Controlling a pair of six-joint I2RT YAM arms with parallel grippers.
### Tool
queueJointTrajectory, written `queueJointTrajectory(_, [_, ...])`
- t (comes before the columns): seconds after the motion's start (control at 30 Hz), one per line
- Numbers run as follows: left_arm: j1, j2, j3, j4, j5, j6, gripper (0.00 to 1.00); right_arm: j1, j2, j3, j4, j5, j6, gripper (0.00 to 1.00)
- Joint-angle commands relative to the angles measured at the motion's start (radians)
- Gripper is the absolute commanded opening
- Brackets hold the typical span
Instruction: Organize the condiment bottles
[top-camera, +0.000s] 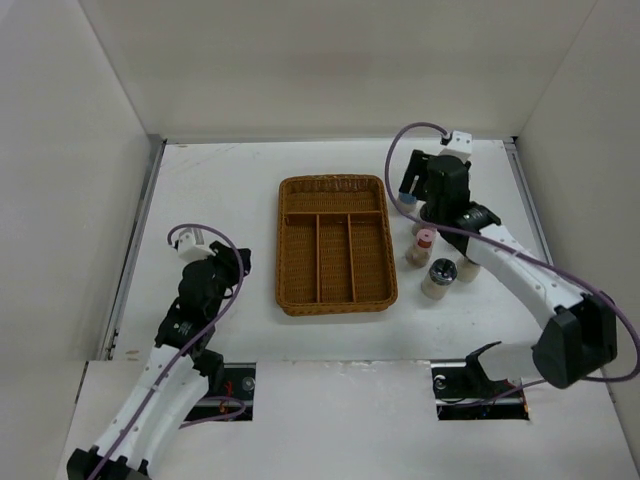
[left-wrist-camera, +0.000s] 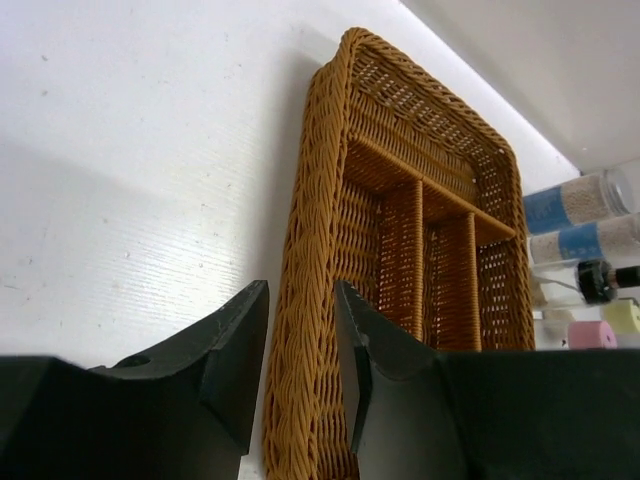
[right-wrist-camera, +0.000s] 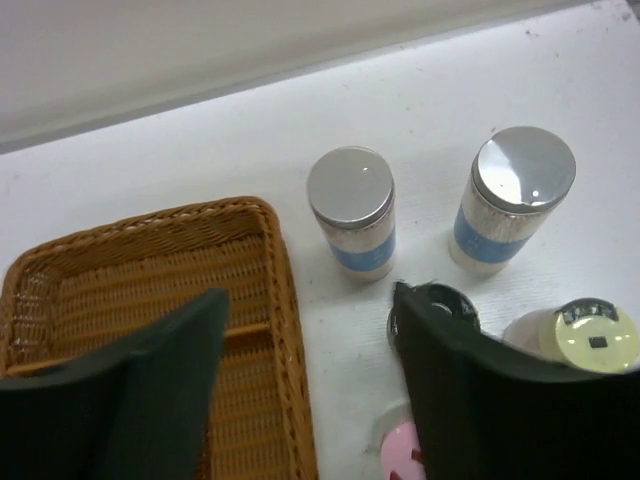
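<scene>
The condiment bottles stand in a cluster on the table right of the wicker tray (top-camera: 335, 245). In the right wrist view I see two blue-labelled, silver-capped bottles (right-wrist-camera: 352, 210) (right-wrist-camera: 515, 195), a black-topped one (right-wrist-camera: 445, 300) partly behind my finger, a yellow-topped one (right-wrist-camera: 590, 335) and a pink-topped one (right-wrist-camera: 400, 455). The top view shows the pink top (top-camera: 424, 238) and a grey top (top-camera: 441, 270). My right gripper (top-camera: 418, 205) (right-wrist-camera: 308, 295) is open and empty, above the cluster's near-tray side. My left gripper (top-camera: 235, 262) (left-wrist-camera: 300, 290) is slightly open and empty, left of the tray.
The tray (left-wrist-camera: 420, 210) is divided into compartments with nothing in them; its rim (right-wrist-camera: 285, 300) lies just left of the bottles. White walls enclose the table on three sides. The bottles also show at the right edge of the left wrist view (left-wrist-camera: 575, 225).
</scene>
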Motion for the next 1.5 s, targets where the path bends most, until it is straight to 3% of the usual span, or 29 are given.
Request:
queueJointTrajectory(0.0, [-0.001,-0.079,-0.034,0.057,0.006,-0.010,0.30,-0.060,0.081,0.103,0.013,-0.087,-0.021,0.83])
queueJointTrajectory(0.13, [-0.034,-0.044,-0.052,0.086,0.014,-0.018,0.31,-0.115,0.216,0.198,-0.006,-0.116,-0.033,0.91])
queueJointTrajectory(0.4, [-0.072,0.021,-0.074,0.166,0.046,-0.030,0.39,-0.135,0.388,0.310,-0.010,-0.141,-0.067,0.96])
queueJointTrajectory(0.73, [-0.080,0.034,-0.086,0.167,0.046,-0.030,0.41,-0.155,0.514,0.379,-0.024,-0.124,-0.059,0.95])
queueJointTrajectory(0.83, [-0.078,0.039,-0.083,0.167,0.046,-0.026,0.41,-0.155,0.534,0.393,-0.024,-0.110,-0.056,0.89])
queueJointTrajectory(1.03, [-0.077,0.047,-0.081,0.176,0.046,-0.023,0.41,-0.155,0.523,0.398,-0.012,-0.061,-0.044,0.56])
queueJointTrajectory(1.23, [-0.077,0.041,-0.081,0.181,0.045,-0.024,0.42,-0.142,0.374,0.356,0.114,-0.024,-0.065,0.49])
queueJointTrajectory(1.47, [-0.077,0.030,-0.087,0.179,0.033,-0.038,0.43,0.013,0.343,0.428,0.139,-0.053,-0.119,0.48])
